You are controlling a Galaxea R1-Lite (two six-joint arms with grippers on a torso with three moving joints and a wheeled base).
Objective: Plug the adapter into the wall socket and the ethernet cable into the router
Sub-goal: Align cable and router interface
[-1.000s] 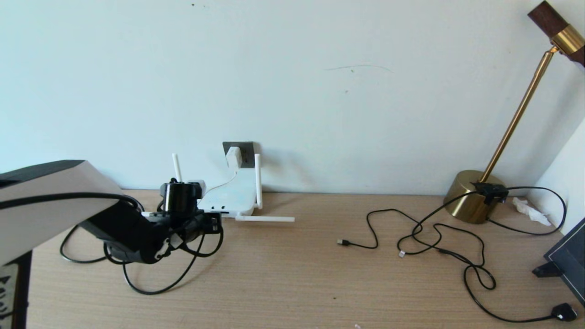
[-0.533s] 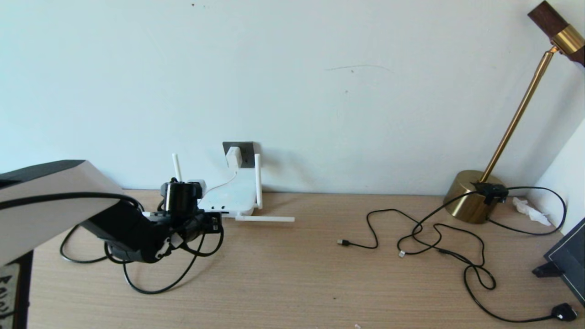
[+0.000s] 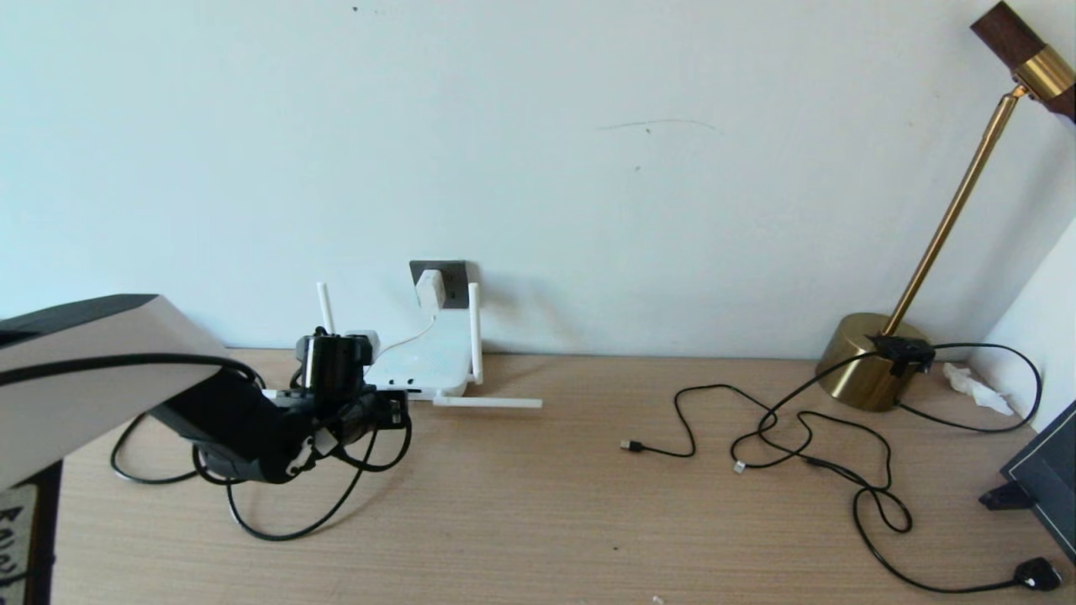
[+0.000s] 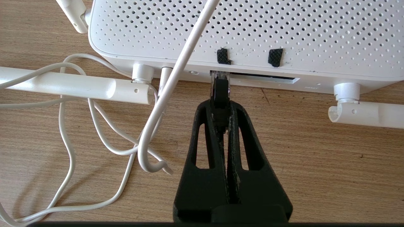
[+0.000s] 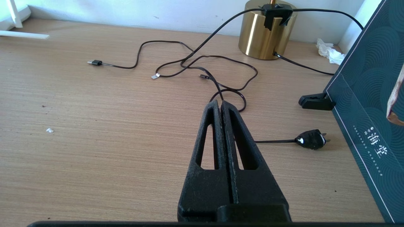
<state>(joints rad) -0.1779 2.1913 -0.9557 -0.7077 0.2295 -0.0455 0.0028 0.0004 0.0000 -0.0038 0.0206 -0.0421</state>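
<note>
The white router (image 3: 429,360) lies flat against the wall, and its perforated top (image 4: 252,31) fills the upper part of the left wrist view. My left gripper (image 4: 221,105) is shut on the ethernet cable (image 4: 220,91) just behind its connector. The clear tip sits at the left end of the router's dark port slot (image 4: 265,78). In the head view the left gripper (image 3: 393,412) is at the router's near edge, with the black ethernet cable (image 3: 277,529) looping on the table behind it. The white adapter (image 3: 429,288) sits in the wall socket (image 3: 452,281), its cord (image 4: 176,69) running down. My right gripper (image 5: 221,102) is shut and empty.
White antennas (image 4: 72,86) (image 4: 366,115) lie either side of the port edge, and others stand up. Thin black cables (image 3: 807,437), a brass lamp base (image 3: 866,361), a black mains plug (image 5: 311,138) and a dark box (image 5: 369,94) are to the right.
</note>
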